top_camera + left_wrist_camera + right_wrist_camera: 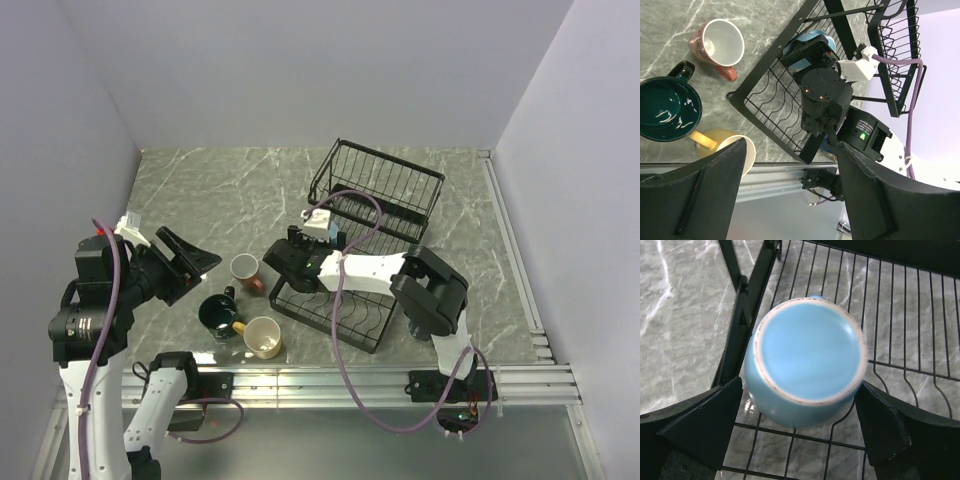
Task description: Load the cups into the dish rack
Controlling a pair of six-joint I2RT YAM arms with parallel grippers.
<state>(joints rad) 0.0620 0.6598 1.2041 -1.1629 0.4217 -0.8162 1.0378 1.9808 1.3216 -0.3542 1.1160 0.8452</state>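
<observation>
The light blue cup [807,357] stands upside down on the flat wire tray of the black dish rack [920,371], near its left frame bar. My right gripper [799,390] is open, one finger on each side of the cup. In the top view the gripper [287,258] hides the cup over the tray [335,322]. The salmon pink cup [245,268], dark teal cup [218,315] and yellow-cream cup [263,337] sit on the table left of the rack. My left gripper [198,270] is open and empty, raised left of them. The navy cup is partly in view right of the rack, by my right arm; the beige cup is not in view.
The rack's raised basket [380,185] stands behind the tray. The left wrist view shows the pink cup [717,45], teal cup [665,107], yellow cup [742,150] and the right arm [822,100] over the tray. A metal rail [400,380] edges the table front.
</observation>
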